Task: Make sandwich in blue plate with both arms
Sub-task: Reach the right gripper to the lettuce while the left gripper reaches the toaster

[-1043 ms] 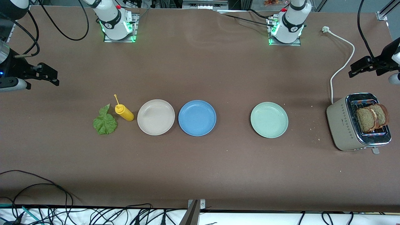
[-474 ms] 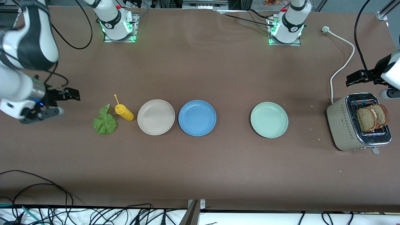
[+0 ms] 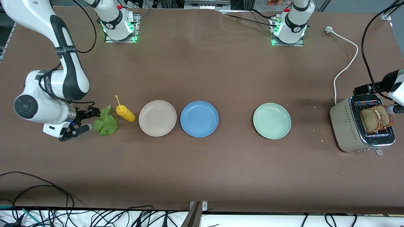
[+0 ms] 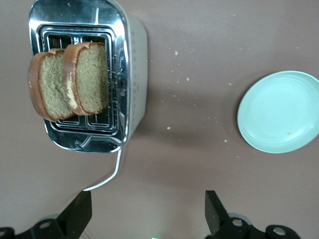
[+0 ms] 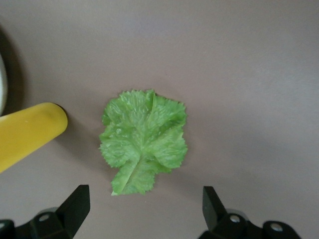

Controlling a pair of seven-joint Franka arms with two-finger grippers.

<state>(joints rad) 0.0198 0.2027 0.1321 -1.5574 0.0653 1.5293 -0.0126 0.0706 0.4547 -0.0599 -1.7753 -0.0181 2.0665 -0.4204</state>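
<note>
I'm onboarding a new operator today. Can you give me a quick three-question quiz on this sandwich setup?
1. True or false: the blue plate already holds food.
2. Where are the two bread slices? A) in the toaster B) on the pale green plate C) on the beige plate
3. Fill in: the right end effector is open beside the ____.

Key: 1. False, it is bare. 2. A; the open left end effector is above the table beside the toaster. 3. lettuce leaf, lying by the yellow squeeze bottle.
</note>
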